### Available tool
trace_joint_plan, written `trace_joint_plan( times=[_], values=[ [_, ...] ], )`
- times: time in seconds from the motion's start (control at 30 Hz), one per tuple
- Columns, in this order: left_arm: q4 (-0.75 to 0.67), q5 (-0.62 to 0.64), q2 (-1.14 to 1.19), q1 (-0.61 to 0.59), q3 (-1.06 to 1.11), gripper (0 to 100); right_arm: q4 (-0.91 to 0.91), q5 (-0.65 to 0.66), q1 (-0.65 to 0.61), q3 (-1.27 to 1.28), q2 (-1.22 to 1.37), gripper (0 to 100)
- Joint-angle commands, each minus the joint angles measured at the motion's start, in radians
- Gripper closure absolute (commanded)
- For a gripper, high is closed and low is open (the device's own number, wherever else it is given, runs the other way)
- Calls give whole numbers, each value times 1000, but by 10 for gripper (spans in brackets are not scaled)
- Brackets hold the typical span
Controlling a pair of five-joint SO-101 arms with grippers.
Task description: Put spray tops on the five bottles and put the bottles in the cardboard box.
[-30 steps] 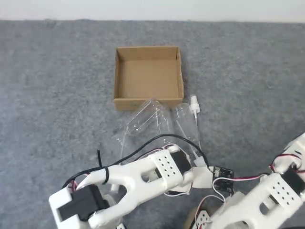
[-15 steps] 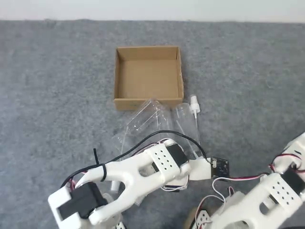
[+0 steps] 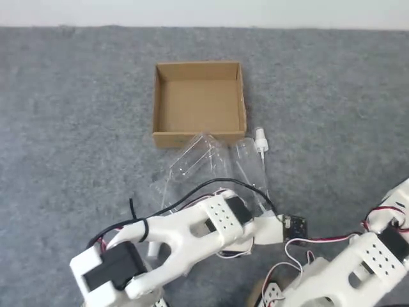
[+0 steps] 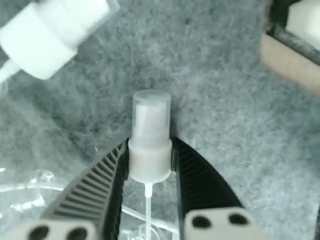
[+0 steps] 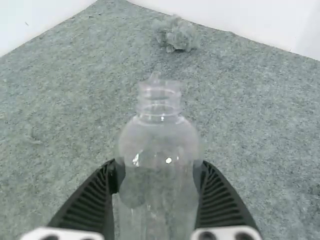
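A white arm [image 3: 204, 230] stretches low across the near ends of several clear bottles [image 3: 198, 160]. They lie on the grey, felt-like counter [image 3: 77, 128], just in front of the box [image 3: 198, 138]. The bottle on the right of the heap has a loose white top [image 3: 261, 141] beside it, next to the box's corner. The box is square, plain brown cardboard with low walls, open upward, its bare floor showing.

The left tool [image 4: 149, 150] is clamped on a loose top [image 4: 149, 135], a pale cylinder with a thin dip tube. Its ribbed black fingers [image 4: 195, 175] press both sides. A second top [image 4: 55, 30] shows near it, and crinkled clear plastic lies beneath.

The right tool [image 5: 159, 175] grips an open-necked bottle [image 5: 159, 145], clear and round-shouldered. Beyond it a clump of grey fluff [image 5: 175, 32] sits on the counter.
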Motion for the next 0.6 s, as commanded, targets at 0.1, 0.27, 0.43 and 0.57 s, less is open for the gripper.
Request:
trace_joint_plan(
  times=[0.1,0.27,0.43,0.57],
  values=[
    [87,14,-38,-6,-70,988,-15,-9,2,-72,-2,991],
    [110,15,-267,-37,-5,988,-16,-9,-22,-71,-2,991],
    [103,18,-505,-138,13,988,-15,-8,-58,-71,-2,991],
    [101,100,-661,-167,13,988,-15,-8,-59,-71,-2,991]
  ],
)
